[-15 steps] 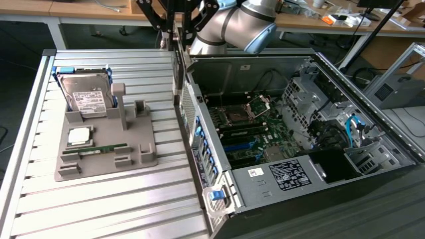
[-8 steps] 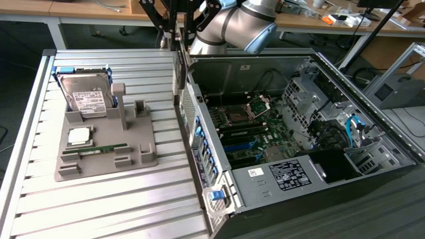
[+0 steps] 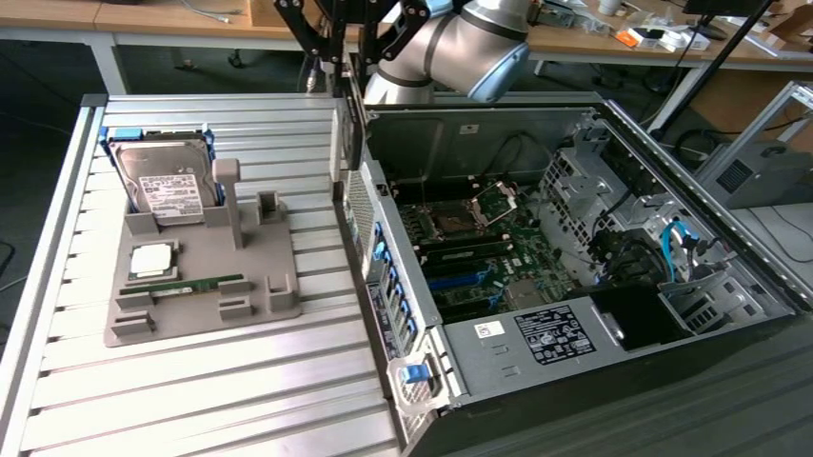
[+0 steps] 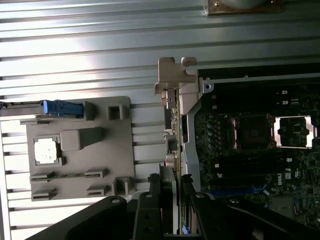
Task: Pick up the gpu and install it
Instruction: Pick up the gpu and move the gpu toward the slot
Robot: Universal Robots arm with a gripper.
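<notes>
A ribbed metal table (image 3: pixel 190 381) is seen in the middle. Bright light is thrown back from its slats at seven o'clock. Wooden desks (image 3: pixel 152 14) are set along twelve o'clock. Dark floor (image 3: pixel 32 105) is seen at ten o'clock, and a gray box (image 3: pixel 749 176) at three o'clock.

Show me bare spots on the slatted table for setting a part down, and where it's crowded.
Free: the slatted table on the camera side of the grey fixture in the exterior view, and the strip between fixture and computer case. Crowded: the fixture, carrying the hard drive, and the case interior.
</notes>
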